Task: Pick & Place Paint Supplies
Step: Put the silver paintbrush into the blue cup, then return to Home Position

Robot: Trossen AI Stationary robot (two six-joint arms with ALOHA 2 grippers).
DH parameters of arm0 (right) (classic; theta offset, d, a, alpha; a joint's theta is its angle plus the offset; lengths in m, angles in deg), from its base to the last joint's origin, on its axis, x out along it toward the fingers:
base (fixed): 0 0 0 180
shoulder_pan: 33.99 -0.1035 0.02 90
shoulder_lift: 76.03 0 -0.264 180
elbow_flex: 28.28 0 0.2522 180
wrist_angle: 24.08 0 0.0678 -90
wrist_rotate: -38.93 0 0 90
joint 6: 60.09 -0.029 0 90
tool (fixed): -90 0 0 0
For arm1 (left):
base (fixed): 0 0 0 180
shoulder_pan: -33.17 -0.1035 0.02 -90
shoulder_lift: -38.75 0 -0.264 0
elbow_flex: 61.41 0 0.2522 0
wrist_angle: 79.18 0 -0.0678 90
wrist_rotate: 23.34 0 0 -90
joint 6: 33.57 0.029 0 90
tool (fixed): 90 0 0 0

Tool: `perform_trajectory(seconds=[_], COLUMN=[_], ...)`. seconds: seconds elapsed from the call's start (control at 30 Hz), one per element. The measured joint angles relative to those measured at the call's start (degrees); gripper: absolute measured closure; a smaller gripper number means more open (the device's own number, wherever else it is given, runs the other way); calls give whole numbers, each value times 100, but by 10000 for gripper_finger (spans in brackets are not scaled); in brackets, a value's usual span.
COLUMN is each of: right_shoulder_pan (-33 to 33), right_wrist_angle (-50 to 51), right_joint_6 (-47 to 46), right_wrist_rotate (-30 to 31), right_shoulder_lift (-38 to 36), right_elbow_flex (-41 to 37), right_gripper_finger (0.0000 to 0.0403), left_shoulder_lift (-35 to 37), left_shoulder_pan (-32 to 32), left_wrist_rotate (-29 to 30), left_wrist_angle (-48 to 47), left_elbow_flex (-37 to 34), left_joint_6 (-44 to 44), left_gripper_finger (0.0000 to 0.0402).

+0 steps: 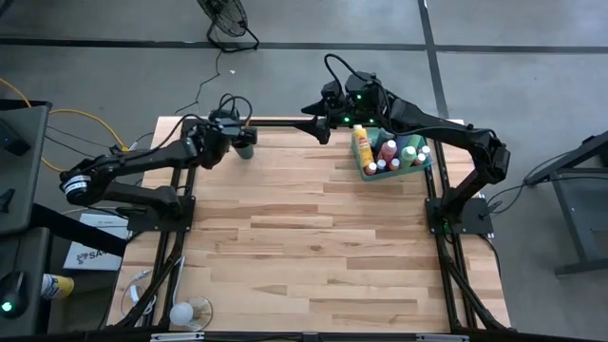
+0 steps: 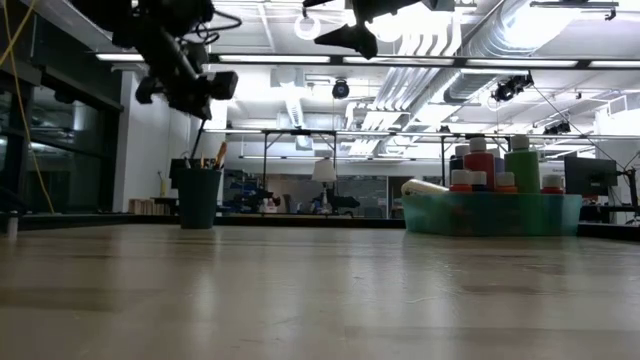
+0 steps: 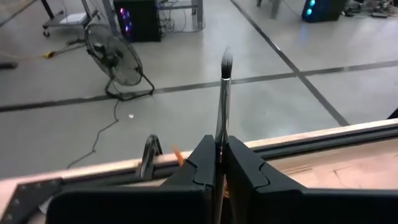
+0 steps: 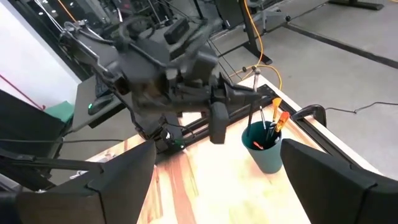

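Observation:
A paintbrush (image 3: 222, 106) with a silver ferrule and dark bristles stands nearly upright, bristles up, in my shut left gripper (image 3: 219, 158). That gripper hangs just above the dark round cup (image 1: 246, 149) at the table's far left, which holds other brushes (image 4: 273, 121). My right gripper (image 1: 318, 123) is open and holds nothing. It hangs high between the cup and the translucent green tray (image 1: 418, 169) at the far right. In the tray, capped paint bottles (image 2: 478, 160) stand upright and a yellow one (image 1: 362, 144) lies flat. My left gripper pinches the paintbrush's shaft (image 3: 219, 144) just below the ferrule between its two fingers. The fingers come nearly level from the table's left side and lie across the brush. Its handle (image 2: 200, 145) hangs down to the cup's mouth; whether its end is inside, I cannot tell.
Bare wood (image 1: 313, 247) fills the table's middle and near side. A dark rail (image 1: 280, 122) runs along the far edge, with a floor fan (image 1: 228, 24) beyond it. A white round thing (image 1: 185, 312) sits at the near left corner.

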State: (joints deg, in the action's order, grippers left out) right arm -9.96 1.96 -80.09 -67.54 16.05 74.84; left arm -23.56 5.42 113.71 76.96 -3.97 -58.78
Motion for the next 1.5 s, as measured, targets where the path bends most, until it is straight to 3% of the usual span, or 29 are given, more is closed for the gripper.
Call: perform_trajectory(seconds=[0.23, 0.6, 0.73, 0.83, 1.07, 1.23, 1.37, 1.5], right_shoulder_pan=[0, -2, 35, 46, -122, -496, -922, -1380], right_wrist_angle=[0, 269, 620, 1008, 2056, 2399, 1511, 36], right_joint_6=[36, 38, 42, 159, 1074, 1253, 828, -63], right_wrist_rotate=[-2, -17, 1, 216, 1309, 1173, 837, 1358], right_shoulder_lift=[1, 3, -69, -245, -898, -1180, -1508, -1887], right_elbow_flex=[0, 0, 0, 0, 4, -110, -864, -2075], right_gripper_finger=[64, 64, 64, 64, 64, 64, 64, 64], left_shoulder_lift=[-181, -301, -126, 142, 1056, 1702, 2277, 2737], left_shoulder_pan=[-48, -37, -37, -37, -34, -33, -33, -33], left_wrist_rotate=[48, 15, -61, -553, -2551, -3389, -3987, -4426], left_wrist_angle=[263, 309, 263, 215, -89, -361, -658, -968], left_elbow_flex=[-392, -410, -343, -210, 59, 55, 58, 55], left_joint_6=[-380, -370, -359, -56, 565, 801, 997, 1079], left_gripper_finger=[379, 202, 157, 140, 136, 136, 136, 135])
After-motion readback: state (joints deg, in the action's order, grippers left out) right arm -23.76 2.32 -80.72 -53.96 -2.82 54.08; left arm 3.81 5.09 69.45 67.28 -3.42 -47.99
